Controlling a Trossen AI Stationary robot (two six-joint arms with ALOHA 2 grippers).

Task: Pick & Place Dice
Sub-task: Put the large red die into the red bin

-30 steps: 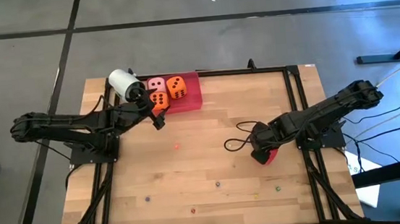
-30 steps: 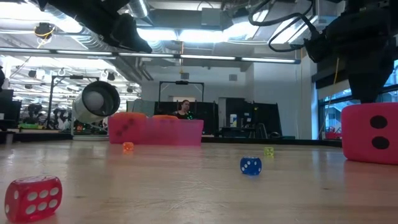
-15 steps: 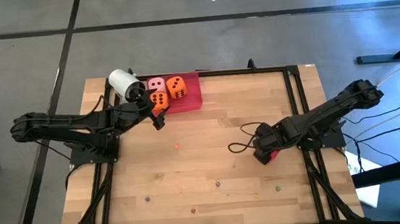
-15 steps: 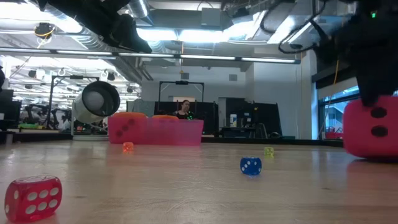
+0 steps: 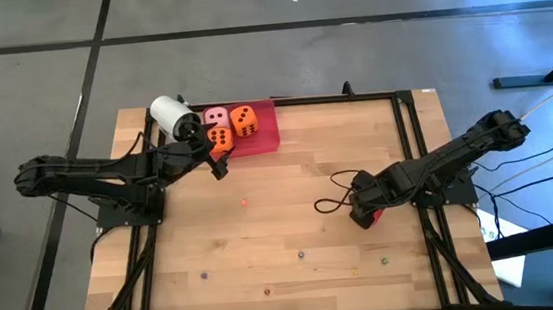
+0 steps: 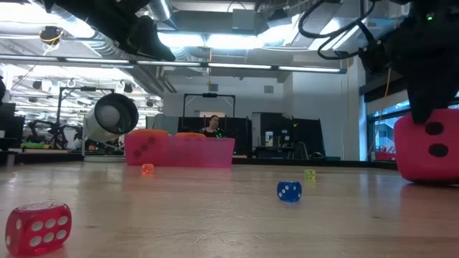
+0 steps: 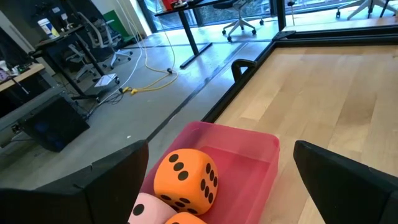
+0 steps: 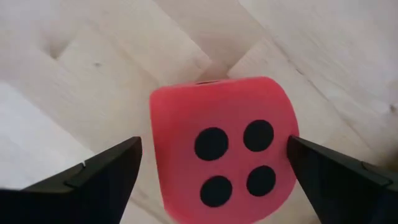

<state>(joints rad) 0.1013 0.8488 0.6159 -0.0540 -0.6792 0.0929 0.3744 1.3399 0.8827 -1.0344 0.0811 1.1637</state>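
The red die (image 5: 363, 219) sits on the wood at the table's right side and fills the right wrist view (image 8: 224, 158), its four-pip face toward the camera. My right gripper (image 8: 214, 168) is open above it, one finger on each side of it; the low view shows the die (image 6: 430, 147) under that gripper. The pale pink die (image 5: 215, 116) and two orange dice (image 5: 243, 121) (image 5: 219, 138) lie in the red tray (image 5: 263, 136) at the far edge. My left gripper (image 7: 221, 186) hovers open just near of the tray, holding nothing. My right gripper comes at the red die from above, pointing down, with its fingers (image 8: 106, 171) beside the die's two opposite side faces (image 8: 158, 149). I cannot tell whether either finger touches it. The die rests on the table, its shape undented.
A white roll (image 5: 167, 111) lies left of the tray at the far left corner. Several tiny coloured dice are scattered over the near half of the table, among them a red one (image 6: 39, 226) and a blue one (image 6: 289, 190). A black cable (image 5: 328, 193) loops beside my right gripper. The mid-table wood is bare but for a tiny orange-red die.
My right gripper has come down over the red die, so its fingers now reach past the die's top. The die has shifted slightly on the table. The left arm has kept still.
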